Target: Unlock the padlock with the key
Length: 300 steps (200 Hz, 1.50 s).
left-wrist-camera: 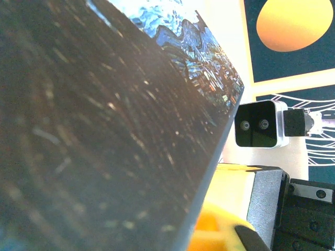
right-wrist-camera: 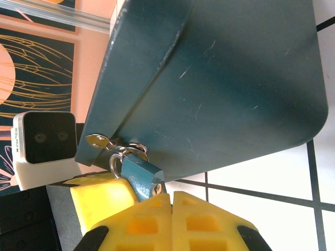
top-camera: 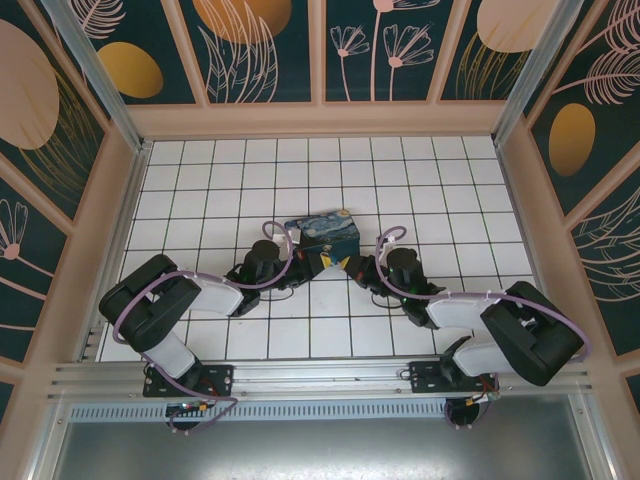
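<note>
The small blue-grey padlock (right-wrist-camera: 137, 175) hangs by its metal shackle (right-wrist-camera: 114, 164) from the hasp on the near side of the painted blue box (top-camera: 322, 232). Its keyhole faces my right gripper (right-wrist-camera: 171, 196), whose yellow fingers are shut with their tips right at the keyhole. I cannot tell whether the key is pinched between them. A silvery key-like tab (right-wrist-camera: 98, 140) sticks out beside the hasp. My left gripper (top-camera: 322, 262) sits against the same box edge, and its yellow finger (right-wrist-camera: 99, 196) stands just left of the padlock. The left wrist view is mostly dark box wall (left-wrist-camera: 104, 130).
The box stands mid-table on the white tiled floor (top-camera: 250, 180), with patterned walls on three sides. Both arms bend inward and meet at the box's near edge. The two wrist cameras (left-wrist-camera: 259, 124) (right-wrist-camera: 44, 138) face each other closely.
</note>
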Available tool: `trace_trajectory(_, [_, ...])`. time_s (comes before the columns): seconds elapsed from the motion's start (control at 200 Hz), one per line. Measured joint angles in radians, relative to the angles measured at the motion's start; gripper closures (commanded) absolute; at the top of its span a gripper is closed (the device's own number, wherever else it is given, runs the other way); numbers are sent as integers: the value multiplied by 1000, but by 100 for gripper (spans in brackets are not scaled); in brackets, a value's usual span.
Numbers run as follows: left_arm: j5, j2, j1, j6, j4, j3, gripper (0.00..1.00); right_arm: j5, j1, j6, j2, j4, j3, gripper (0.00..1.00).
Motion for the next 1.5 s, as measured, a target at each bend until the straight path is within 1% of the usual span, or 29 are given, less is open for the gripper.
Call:
trace_trajectory(0.53, [0,0,6,-2,0,0,100,0,8,-2,-2,-11,14,100])
trace_trajectory(0.911, [16,0,10,-54,6,0,100,1,11,-1,0,-5,14,100])
trace_trajectory(1.121, [26,0,21,-108,34,0,100,-8,-2,-2,21,50,14,100])
trace_trajectory(1.501, [25,0,30,-148,66,0,100,-117,-68,5,104,202,9,100])
